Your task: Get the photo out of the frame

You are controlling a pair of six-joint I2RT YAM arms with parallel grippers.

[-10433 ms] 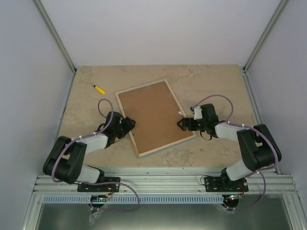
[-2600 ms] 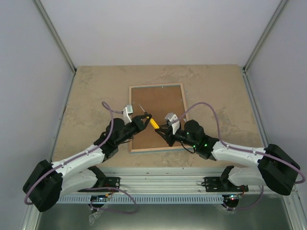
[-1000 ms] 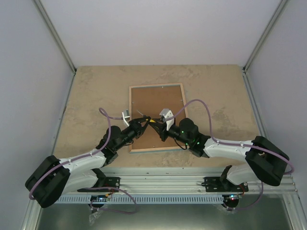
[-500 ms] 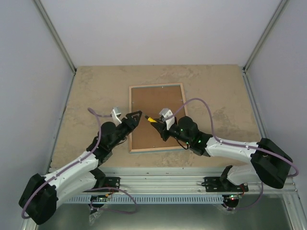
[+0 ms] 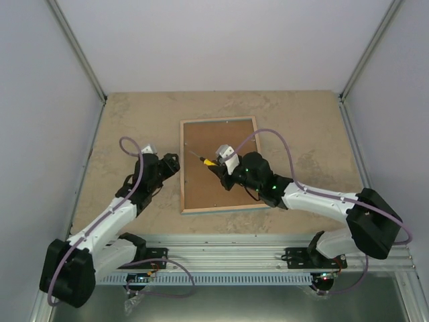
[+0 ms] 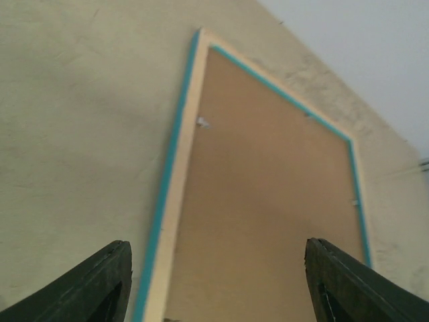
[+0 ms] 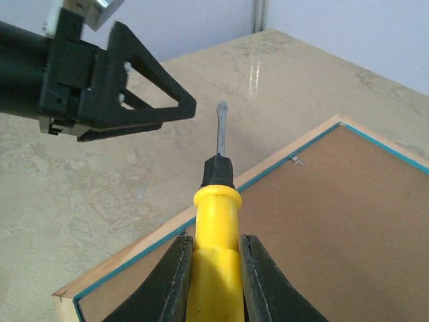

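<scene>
The frame (image 5: 218, 209) lies face down in the middle of the table, its brown backing (image 5: 221, 137) up and a turquoise border (image 6: 175, 147) around it. The photo is hidden under the backing. My right gripper (image 5: 218, 166) hovers over the backing's left half, shut on a yellow-handled screwdriver (image 5: 209, 162). The handle (image 7: 216, 215) sits between the right gripper's (image 7: 214, 268) jaws, the blade pointing toward the frame's left edge. My left gripper (image 5: 171, 163) stands open just left of that edge. Nothing lies in the left gripper (image 6: 218, 285).
Small metal tabs (image 6: 202, 122) hold the backing at the frame's rim; one (image 7: 295, 159) shows beyond the screwdriver. One left finger (image 7: 144, 94) is close to the blade tip. Grey walls enclose the beige table (image 5: 120, 121) on three sides.
My left gripper opened, let go of the screwdriver and drew back to the left off the frame. My right gripper took the screwdriver and shifted slightly farther over the backing.
</scene>
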